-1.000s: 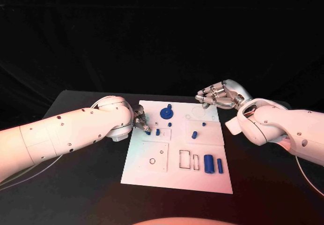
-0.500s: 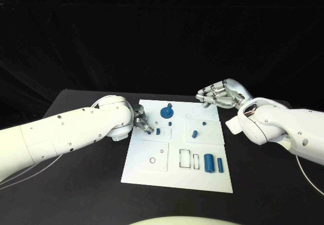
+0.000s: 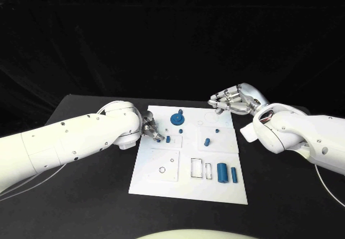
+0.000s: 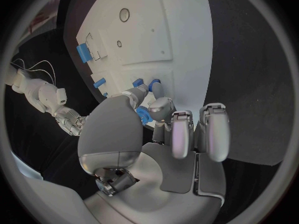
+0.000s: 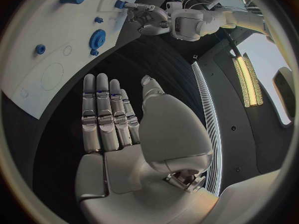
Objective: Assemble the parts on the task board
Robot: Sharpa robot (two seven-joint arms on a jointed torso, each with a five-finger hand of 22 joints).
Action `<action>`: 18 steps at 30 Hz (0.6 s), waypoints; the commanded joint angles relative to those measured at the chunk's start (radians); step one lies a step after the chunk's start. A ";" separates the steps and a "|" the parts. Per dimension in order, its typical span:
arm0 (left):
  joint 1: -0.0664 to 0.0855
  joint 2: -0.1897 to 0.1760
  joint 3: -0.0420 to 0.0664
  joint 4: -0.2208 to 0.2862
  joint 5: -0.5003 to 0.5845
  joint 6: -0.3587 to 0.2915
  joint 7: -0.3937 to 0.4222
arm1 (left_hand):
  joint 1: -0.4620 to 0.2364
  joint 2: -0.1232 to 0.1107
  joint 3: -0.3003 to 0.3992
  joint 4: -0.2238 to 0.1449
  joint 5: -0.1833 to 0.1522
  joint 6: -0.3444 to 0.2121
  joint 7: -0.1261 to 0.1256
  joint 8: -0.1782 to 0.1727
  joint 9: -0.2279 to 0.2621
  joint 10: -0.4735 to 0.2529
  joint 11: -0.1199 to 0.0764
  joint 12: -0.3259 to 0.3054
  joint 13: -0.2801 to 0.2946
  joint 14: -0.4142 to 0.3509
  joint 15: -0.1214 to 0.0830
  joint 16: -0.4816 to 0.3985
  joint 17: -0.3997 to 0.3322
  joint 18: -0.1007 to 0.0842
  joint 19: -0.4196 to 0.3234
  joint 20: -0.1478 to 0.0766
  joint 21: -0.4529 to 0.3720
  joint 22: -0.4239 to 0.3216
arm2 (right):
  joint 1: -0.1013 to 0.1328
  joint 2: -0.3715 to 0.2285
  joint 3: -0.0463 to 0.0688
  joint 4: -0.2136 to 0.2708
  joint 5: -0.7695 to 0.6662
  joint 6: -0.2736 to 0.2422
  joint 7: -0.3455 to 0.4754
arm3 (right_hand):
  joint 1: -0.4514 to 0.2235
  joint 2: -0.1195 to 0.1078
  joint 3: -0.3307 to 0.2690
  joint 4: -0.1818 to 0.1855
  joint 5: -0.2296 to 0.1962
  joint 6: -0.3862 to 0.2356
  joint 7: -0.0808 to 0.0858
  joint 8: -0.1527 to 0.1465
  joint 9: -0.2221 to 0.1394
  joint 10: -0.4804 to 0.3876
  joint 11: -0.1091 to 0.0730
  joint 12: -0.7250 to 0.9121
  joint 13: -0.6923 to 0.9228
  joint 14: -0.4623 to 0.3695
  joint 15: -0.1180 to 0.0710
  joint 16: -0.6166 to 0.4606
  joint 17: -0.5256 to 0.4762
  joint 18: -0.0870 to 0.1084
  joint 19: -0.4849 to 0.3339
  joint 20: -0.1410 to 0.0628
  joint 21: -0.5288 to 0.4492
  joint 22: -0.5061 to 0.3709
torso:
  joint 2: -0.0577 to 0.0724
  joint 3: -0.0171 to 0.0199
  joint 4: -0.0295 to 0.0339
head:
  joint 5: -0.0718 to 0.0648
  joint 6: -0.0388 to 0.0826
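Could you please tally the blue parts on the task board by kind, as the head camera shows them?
Gear: 1
Long cylinders: 2
Small pegs: 6, one of them right at the left hand
Total: 9 blue parts

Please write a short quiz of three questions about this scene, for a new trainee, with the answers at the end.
1. True or false: the right hand holds a blue part.
2. Which hand pinches a small blue part over the task board? A) left hand B) right hand C) neither
3. Fill in: the blue gear lies near the board's ____ edge (far or near, seen from the robot).

Key: 1 false, it is open and flat beside the board; 2 A; 3 far.
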 commanded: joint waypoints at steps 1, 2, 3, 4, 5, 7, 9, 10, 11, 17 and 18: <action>0.000 0.002 0.000 -0.003 -0.006 0.001 -0.044 | 0.000 0.011 -0.007 0.003 0.003 0.003 -0.002 -0.004 0.002 -0.003 -0.002 0.000 -0.001 0.091 -0.008 0.003 0.214 -0.020 0.014 -0.009 0.006 0.128 | -0.001 0.000 0.000 0.001 -0.003 0.010 0.009 | 0.000 0.010 -0.005 -0.002 0.005 -0.009 0.002 0.004 -0.001 -0.009 -0.001 0.003 -0.002 -0.003 0.000 -0.005 -0.002 0.005 -0.005 -0.001 -0.004 -0.001 | 0.000 0.0000 -0.0001 | 0.000 0.001; 0.000 0.002 0.000 -0.004 -0.006 -0.001 -0.044 | 0.000 0.011 -0.007 0.003 0.003 0.003 -0.002 -0.004 0.002 -0.003 -0.002 0.000 -0.001 0.091 -0.008 0.003 0.214 -0.020 0.014 -0.009 0.006 0.128 | -0.001 0.000 0.000 0.001 -0.003 0.010 0.009 | 0.000 0.010 -0.005 -0.002 0.005 -0.009 0.002 0.004 -0.001 -0.009 -0.001 0.003 -0.002 -0.003 0.000 -0.005 -0.002 0.005 -0.005 -0.001 -0.004 -0.001 | 0.000 -0.0001 -0.0002 | 0.000 0.002; 0.000 0.002 0.000 -0.005 -0.006 -0.002 -0.044 | 0.000 0.012 -0.008 0.004 0.003 0.003 -0.002 -0.004 0.002 -0.003 -0.002 0.000 -0.001 0.091 -0.008 0.003 0.214 -0.020 0.014 -0.009 0.006 0.128 | -0.001 0.000 0.000 0.001 -0.003 0.010 0.009 | 0.000 0.010 -0.005 -0.002 0.005 -0.009 0.002 0.004 -0.001 -0.009 -0.001 0.003 -0.002 -0.003 0.000 -0.005 -0.002 0.005 -0.005 -0.001 -0.004 -0.001 | 0.000 -0.0003 -0.0003 | 0.000 0.002; 0.000 0.002 0.000 -0.006 -0.006 -0.004 -0.043 | 0.000 0.012 -0.012 0.007 0.003 0.003 -0.001 -0.005 0.002 -0.003 -0.001 -0.001 -0.002 0.091 -0.008 0.003 0.214 -0.020 0.013 -0.010 0.006 0.128 | -0.001 0.000 0.000 0.001 -0.003 0.010 0.009 | 0.000 0.010 -0.005 -0.002 0.005 -0.009 0.002 0.004 -0.001 -0.009 -0.001 0.003 -0.002 -0.003 0.000 -0.005 -0.002 0.005 -0.005 -0.001 -0.004 -0.001 | 0.000 -0.0003 -0.0003 | 0.000 0.002; 0.000 0.002 0.000 -0.007 -0.006 -0.006 -0.042 | 0.000 0.012 -0.020 0.012 0.003 0.003 -0.001 -0.006 0.003 -0.004 -0.001 -0.001 -0.002 0.090 -0.008 0.003 0.214 -0.020 0.014 -0.010 0.006 0.128 | -0.001 0.000 0.000 0.001 -0.003 0.010 0.009 | 0.000 0.010 -0.005 -0.002 0.005 -0.009 0.002 0.004 -0.001 -0.009 -0.001 0.003 -0.002 -0.003 0.000 -0.005 -0.002 0.005 -0.005 -0.001 -0.004 -0.001 | 0.000 -0.0005 -0.0002 | 0.000 0.002; 0.000 0.001 0.000 -0.007 -0.006 -0.010 -0.041 | 0.000 0.011 -0.045 0.026 0.003 0.003 -0.002 -0.008 0.007 -0.005 -0.001 0.000 -0.003 0.090 -0.008 0.003 0.214 -0.020 0.013 -0.009 0.006 0.128 | -0.001 0.000 0.000 0.001 -0.003 0.010 0.009 | 0.000 0.010 -0.005 -0.002 0.005 -0.009 0.002 0.004 -0.001 -0.009 -0.001 0.003 -0.002 -0.003 0.000 -0.005 -0.002 0.005 -0.005 -0.001 -0.004 -0.001 | 0.000 -0.0004 -0.0002 | 0.000 0.002; 0.000 0.001 0.000 -0.007 -0.006 -0.016 -0.038 | -0.009 0.012 -0.073 0.044 0.002 0.005 0.001 -0.009 0.010 -0.006 0.000 0.000 -0.004 0.090 -0.007 0.003 0.214 -0.020 0.013 -0.010 0.005 0.127 | -0.001 0.000 0.000 0.001 -0.003 0.010 0.009 | 0.000 0.010 -0.005 -0.002 0.005 -0.009 0.002 0.004 -0.001 -0.009 -0.001 0.003 -0.002 -0.003 0.000 -0.005 -0.002 0.005 -0.005 -0.001 -0.004 -0.001 | 0.000 -0.0006 -0.0002 | -0.001 0.003; 0.000 0.001 0.000 -0.007 -0.006 -0.020 -0.036 | -0.013 0.013 -0.091 0.053 0.002 0.005 0.001 -0.010 0.012 -0.006 0.000 0.001 -0.004 0.090 -0.007 0.003 0.214 -0.020 0.013 -0.010 0.005 0.127 | -0.001 0.000 0.000 0.000 -0.003 0.010 0.009 | 0.000 0.010 -0.005 -0.002 0.005 -0.009 0.002 0.004 -0.001 -0.009 -0.001 0.003 -0.002 -0.003 0.000 -0.005 -0.002 0.005 -0.005 -0.001 -0.004 -0.001 | 0.000 -0.0009 -0.0004 | -0.001 0.004; 0.000 0.001 0.000 -0.006 -0.005 -0.023 -0.035 | -0.017 0.014 -0.110 0.060 0.002 0.006 0.002 -0.011 0.014 -0.007 0.001 0.001 -0.005 0.090 -0.006 0.003 0.214 -0.020 0.013 -0.009 0.005 0.127 | -0.001 0.000 0.000 0.000 -0.003 0.010 0.009 | 0.000 0.010 -0.005 -0.002 0.005 -0.009 0.002 0.004 -0.001 -0.009 -0.001 0.003 -0.002 -0.003 0.000 -0.005 -0.002 0.005 -0.005 -0.001 -0.004 -0.001 | 0.000 -0.0010 -0.0004 | -0.002 0.004; 0.000 -0.003 0.002 -0.002 0.009 -0.038 -0.027 | -0.043 0.039 -0.248 0.066 0.002 0.008 0.003 -0.017 0.023 -0.009 0.003 0.007 -0.004 0.090 -0.006 0.003 0.214 -0.020 0.013 -0.008 0.004 0.127 | -0.001 0.000 0.000 -0.001 -0.002 0.010 0.010 | 0.000 0.010 -0.005 -0.002 0.005 -0.009 0.002 0.004 -0.001 -0.009 -0.001 0.003 -0.002 -0.003 0.000 -0.005 -0.002 0.005 -0.005 -0.001 -0.004 -0.001 | 0.000 -0.0003 -0.0002 | -0.002 0.005; 0.000 -0.003 0.002 -0.002 0.011 -0.041 -0.026 | -0.045 0.044 -0.267 0.066 0.002 0.009 0.003 -0.018 0.025 -0.009 0.003 0.008 -0.004 0.090 -0.005 0.003 0.214 -0.020 0.013 -0.008 0.004 0.128 | -0.001 0.000 0.000 -0.001 -0.002 0.010 0.010 | 0.000 0.010 -0.005 -0.002 0.005 -0.009 0.002 0.004 -0.001 -0.009 -0.001 0.003 -0.002 -0.003 0.000 -0.005 -0.002 0.005 -0.005 -0.001 -0.004 -0.001 | 0.000 -0.0004 -0.0002 | -0.002 0.005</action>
